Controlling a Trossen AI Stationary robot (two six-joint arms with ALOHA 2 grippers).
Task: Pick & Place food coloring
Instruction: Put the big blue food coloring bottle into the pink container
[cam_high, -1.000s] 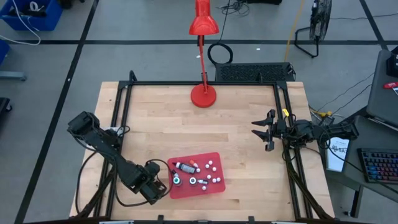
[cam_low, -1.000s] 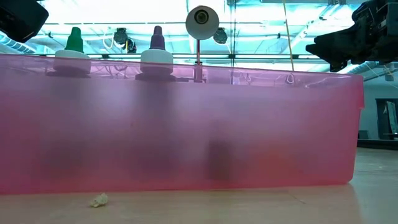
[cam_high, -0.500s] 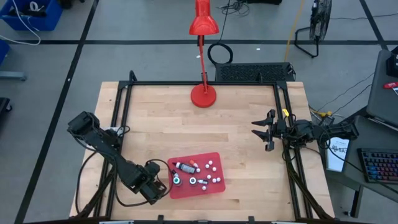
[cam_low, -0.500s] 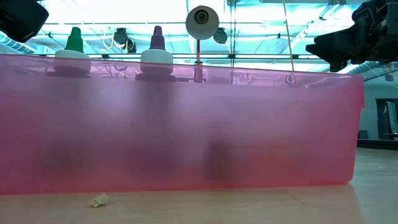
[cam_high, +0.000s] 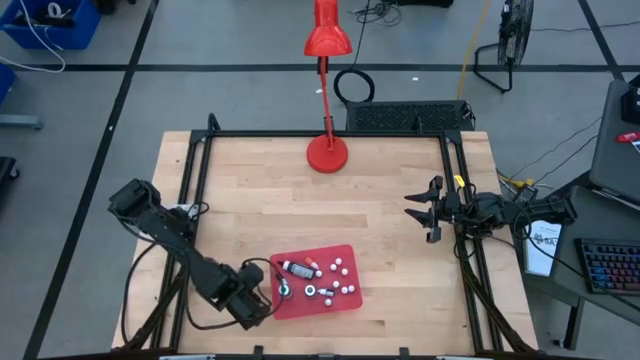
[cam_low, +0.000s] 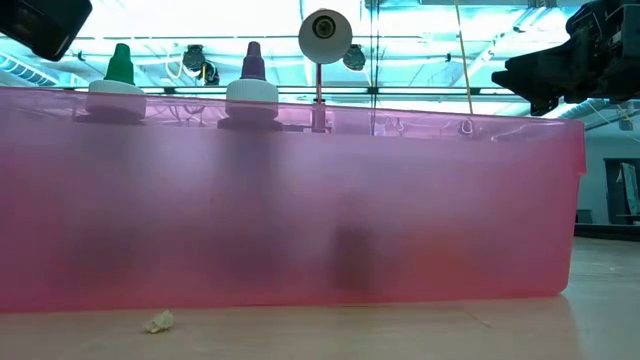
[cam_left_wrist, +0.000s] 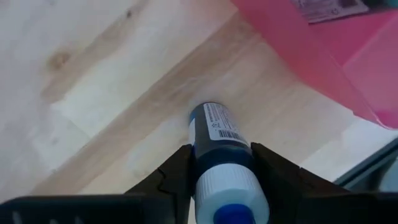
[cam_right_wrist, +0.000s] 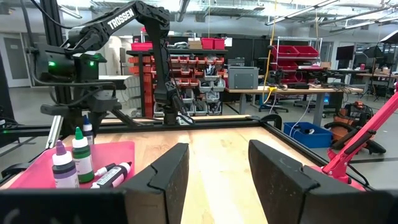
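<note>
Bottle in my left jaws, beside the tray.
My left gripper (cam_left_wrist: 224, 180) pinches a dark bottle (cam_left_wrist: 217, 140) just beside the tray (cam_left_wrist: 311, 56); my right gripper (cam_right_wrist: 217, 165), far from it, stands spread.

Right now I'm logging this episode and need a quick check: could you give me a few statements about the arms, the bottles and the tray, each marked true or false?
1. The left gripper is shut on a blue food coloring bottle. True.
2. The right gripper holds a bottle. False: it is open and empty, over bare wood at the table's right side.
3. The red tray is empty. False: several small bottles sit in it.
4. A red desk lamp stands at the table's far edge. True.
5. The held bottle is over the tray. False: it is over wood beside the tray.
</note>
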